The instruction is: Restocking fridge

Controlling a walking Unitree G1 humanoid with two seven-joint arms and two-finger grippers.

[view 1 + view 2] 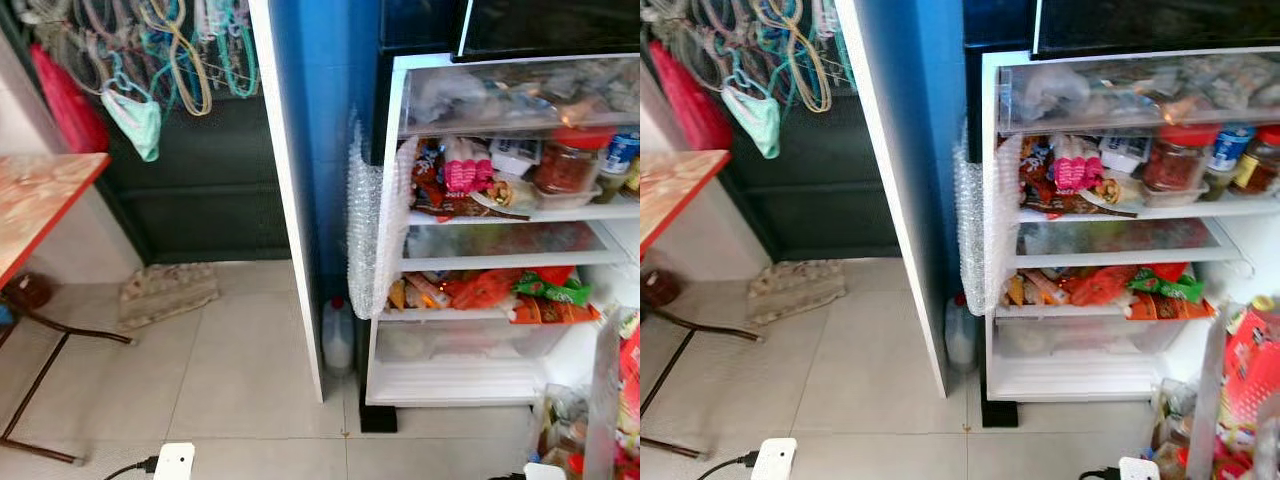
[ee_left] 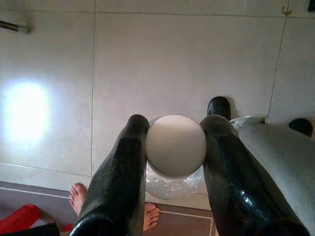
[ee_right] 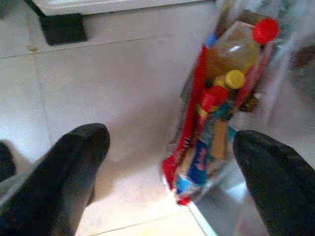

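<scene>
Two end effectors, two very different jobs. Left end effector [image 2: 176, 147] clamped on a clear jar with a pale ribbed lid [image 2: 175, 146], carried low over the tiled floor [image 2: 59, 59], well apart from the open fridge [image 1: 500, 215]. Right end effector [image 3: 172, 162] spread wide and empty, near the crowded door rack [image 3: 221, 108] of bottles and packets. Some shelves already packed tight, the bottom one empty. Likely trouble: smooth round jar slipping between two narrow fingers [image 2: 120, 177] on the lift, or knocking the red-lidded jar [image 1: 566, 160] on the way in. Bare feet [image 2: 78, 196] of a person just below the jar, so a drop lands badly.
</scene>
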